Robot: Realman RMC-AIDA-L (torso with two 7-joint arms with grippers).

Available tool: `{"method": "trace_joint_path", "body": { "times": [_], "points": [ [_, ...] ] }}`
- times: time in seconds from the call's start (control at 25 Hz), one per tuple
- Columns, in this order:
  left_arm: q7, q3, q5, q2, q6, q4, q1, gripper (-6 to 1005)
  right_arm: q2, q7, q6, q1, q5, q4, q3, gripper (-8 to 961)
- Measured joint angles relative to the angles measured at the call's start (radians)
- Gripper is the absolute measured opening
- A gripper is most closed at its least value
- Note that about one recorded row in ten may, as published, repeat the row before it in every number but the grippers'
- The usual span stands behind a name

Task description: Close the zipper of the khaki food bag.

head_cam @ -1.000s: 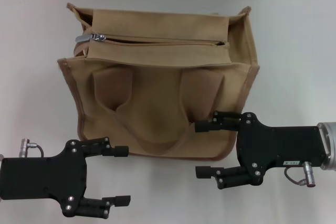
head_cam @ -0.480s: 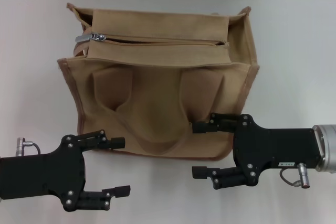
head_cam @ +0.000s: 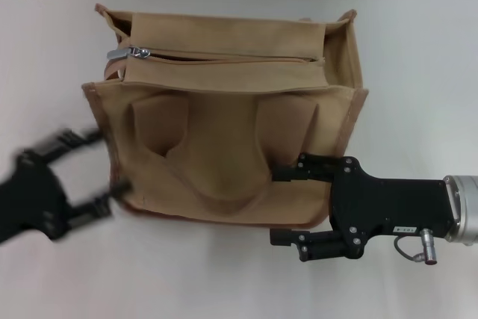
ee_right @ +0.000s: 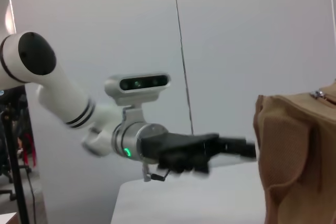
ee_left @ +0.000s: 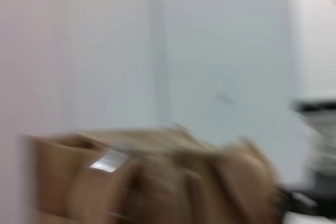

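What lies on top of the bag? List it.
On the bag top: the zipper line, its silver slider at the bag's left end. A loop handle droops down the front. The zip hides the inside.

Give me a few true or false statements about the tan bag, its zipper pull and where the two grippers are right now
1. The zipper slider sits at the end of the khaki food bag on the robot's left. True.
2. The right gripper is shut on a bag handle. False: it is open at the bag's near right corner, holding nothing.
3. The left gripper is open beside the bag's near left corner. True.
4. The bag lies tipped on its side. False: it stands upright on the white table, top panel facing up.
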Motion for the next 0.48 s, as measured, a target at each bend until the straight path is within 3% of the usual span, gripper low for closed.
{"method": "trace_joint_path", "body": {
  "times": [0.08, 0.2, 0.48],
  "points": [
    [0.042, -0.098, -0.065, -0.001, 0.003, -0.053, 0.028, 812, 0.000, -0.012, 0.004, 0.002, 0.012, 0.016, 0.002, 817],
    [0.094, -0.153, -0.134, -0.005, -0.016, -0.102, 0.041, 812, 0.000, -0.029, 0.007, 0.004, 0.034, 0.032, 0.001, 817],
    [0.160, -0.153, -0.154, -0.009, -0.182, -0.181, -0.025, 812, 0.000, -0.085, 0.009, 0.013, 0.073, 0.061, -0.005, 816]
  ]
}}
